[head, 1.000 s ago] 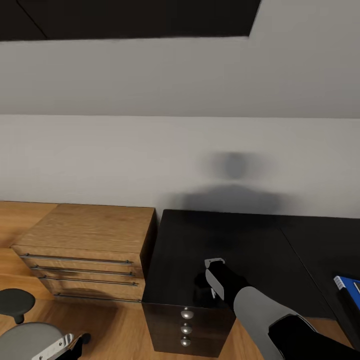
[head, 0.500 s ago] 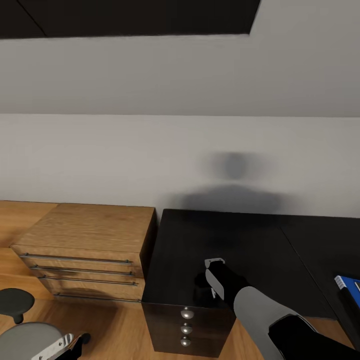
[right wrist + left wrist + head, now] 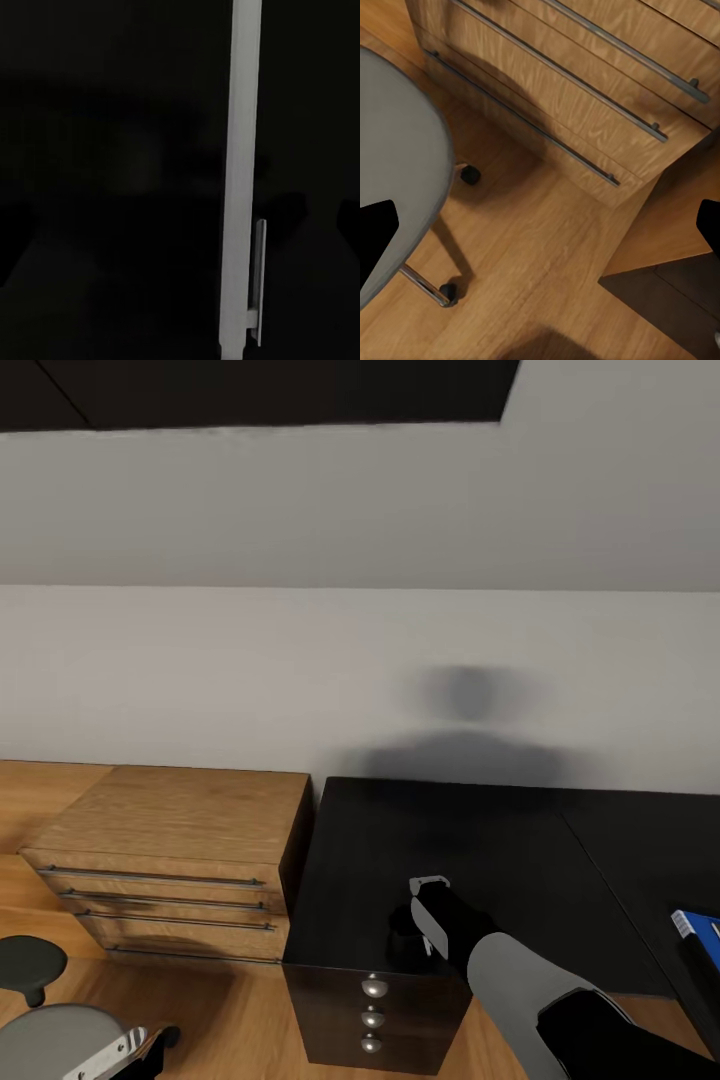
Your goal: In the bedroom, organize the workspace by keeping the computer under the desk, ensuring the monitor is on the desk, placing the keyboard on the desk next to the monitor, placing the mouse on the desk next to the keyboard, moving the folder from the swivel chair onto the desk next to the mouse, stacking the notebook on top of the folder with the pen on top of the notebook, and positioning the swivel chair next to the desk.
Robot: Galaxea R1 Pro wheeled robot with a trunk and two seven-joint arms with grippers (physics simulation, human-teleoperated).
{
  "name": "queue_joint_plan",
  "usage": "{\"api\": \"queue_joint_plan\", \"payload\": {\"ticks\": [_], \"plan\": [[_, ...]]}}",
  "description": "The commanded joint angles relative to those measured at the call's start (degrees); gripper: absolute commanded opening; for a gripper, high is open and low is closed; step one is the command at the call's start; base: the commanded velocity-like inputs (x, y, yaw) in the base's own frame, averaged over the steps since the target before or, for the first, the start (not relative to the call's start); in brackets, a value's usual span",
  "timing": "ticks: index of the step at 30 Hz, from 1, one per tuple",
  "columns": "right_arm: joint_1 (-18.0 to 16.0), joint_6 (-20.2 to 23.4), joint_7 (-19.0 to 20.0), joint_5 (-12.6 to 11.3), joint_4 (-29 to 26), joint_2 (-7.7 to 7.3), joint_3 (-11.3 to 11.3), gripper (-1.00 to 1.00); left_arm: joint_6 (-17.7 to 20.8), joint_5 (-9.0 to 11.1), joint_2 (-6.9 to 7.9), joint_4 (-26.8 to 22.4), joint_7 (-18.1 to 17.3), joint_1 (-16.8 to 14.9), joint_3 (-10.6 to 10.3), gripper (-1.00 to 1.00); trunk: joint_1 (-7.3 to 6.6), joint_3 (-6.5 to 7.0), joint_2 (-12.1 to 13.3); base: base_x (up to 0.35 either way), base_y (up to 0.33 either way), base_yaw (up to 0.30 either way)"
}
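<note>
A grey wall is seen beyond the black-topped desk [image 3: 480, 850], and the scene is only very slightly shifted from a second earlier. The right gripper [image 3: 428, 912] is held over the desk's near left corner; a thin white pen [image 3: 241, 187], with a clip, is seen lengthwise between its fingers, though the grip cannot be told. The left gripper [image 3: 130, 1048] is parted above the grey swivel chair [image 3: 394, 157], beside a wood-grain cabinet [image 3: 180, 850].
</note>
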Motion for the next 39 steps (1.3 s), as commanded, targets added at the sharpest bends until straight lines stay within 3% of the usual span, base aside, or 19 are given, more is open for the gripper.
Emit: {"api": "queue_joint_plan", "payload": {"ticks": [1, 28, 33, 39], "plan": [[-0.03, 0.20, -0.47, -0.61, -0.06, 0.00, 0.40, 1.00, 0.24, 0.44, 0.03, -0.13, 0.27, 0.02, -0.03, 1.00, 0.01, -0.06, -0.05, 0.000, 0.000, 0.000], [-0.07, 0.20, -0.40, -0.70, -0.07, -1.56, 0.38, 1.00, 0.24, 0.52, 0.04, -0.13, 0.27, 0.02, 0.06, 1.00, 0.01, -0.06, -0.05, 0.000, 0.000, 0.000], [-0.07, 0.20, -0.40, -0.70, -0.04, -1.54, 0.40, 1.00, 0.24, 0.52, 0.04, -0.13, 0.27, 0.02, 0.01, 1.00, 1.11, -0.96, -2.06, 0.000, 0.000, 0.000], [-0.07, 0.20, -0.40, -0.70, -0.04, -1.53, 0.40, 1.00, 0.24, 0.52, 0.04, -0.13, 0.27, 0.02, -0.02, 1.00, 1.11, -0.96, -2.06, 0.000, 0.000, 0.000]]}}
